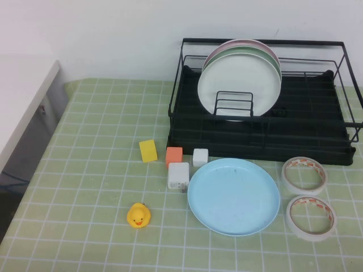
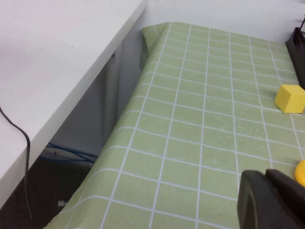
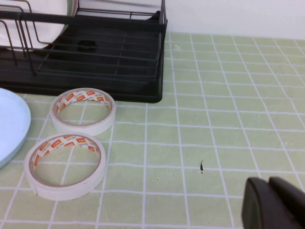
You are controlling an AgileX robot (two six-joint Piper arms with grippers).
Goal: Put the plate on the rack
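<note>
Nearest the front edge of the table (image 1: 85, 238): a yellow duck (image 1: 138, 215) left of centre and a tape roll (image 1: 310, 217) toward the right edge, a second tape roll (image 1: 304, 175) just behind it. Between them, flat on the green checked cloth, the plate (image 1: 233, 195), light blue, just in front of the rack (image 1: 266, 141). Beside its left rim, a white charger (image 1: 178, 176), an orange block (image 1: 174, 155), a white cube (image 1: 200, 157), a yellow block (image 1: 148, 151). Standing upright in the rack at the back right: white plate (image 1: 238, 85), green and pink ones behind. Left gripper (image 2: 274, 200) raised over the left edge, right gripper (image 3: 276, 202) raised near the right edge; cannot tell either's opening.
</note>
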